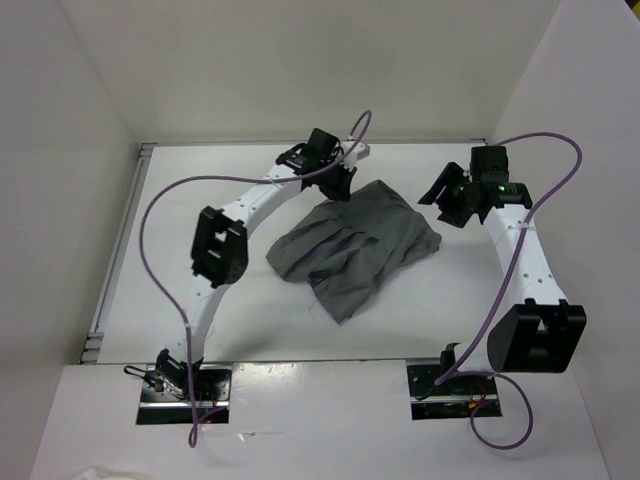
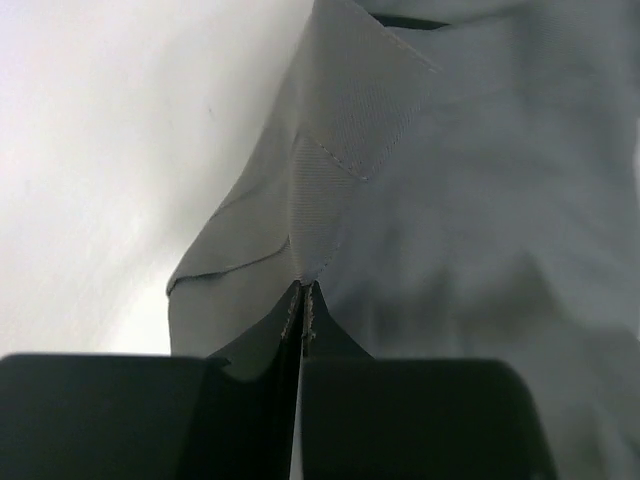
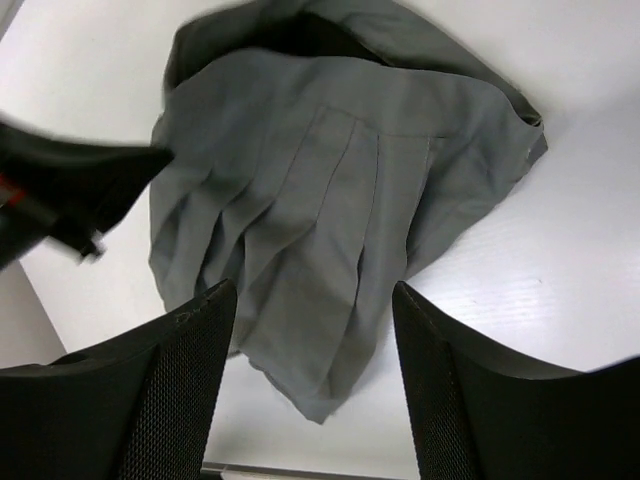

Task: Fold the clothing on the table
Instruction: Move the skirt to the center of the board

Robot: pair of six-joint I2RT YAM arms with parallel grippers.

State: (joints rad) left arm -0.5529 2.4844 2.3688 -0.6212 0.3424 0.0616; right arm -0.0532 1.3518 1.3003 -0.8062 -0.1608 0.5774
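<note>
Pinching a fold of the clothing [image 1: 355, 250] in our left hand [image 2: 303, 290], we should lift slowly and evenly; our right hand [image 3: 308, 295] hangs spread nearby.

plain mid-grey pleated clothing [image 1: 355, 250] on a white table [image 1: 200, 190]; purple cables [image 1: 160, 200].

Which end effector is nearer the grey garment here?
Left. The left end effector is shut on the clothing at its far edge; the right end effector hovers open, apart, off its right side.
</note>
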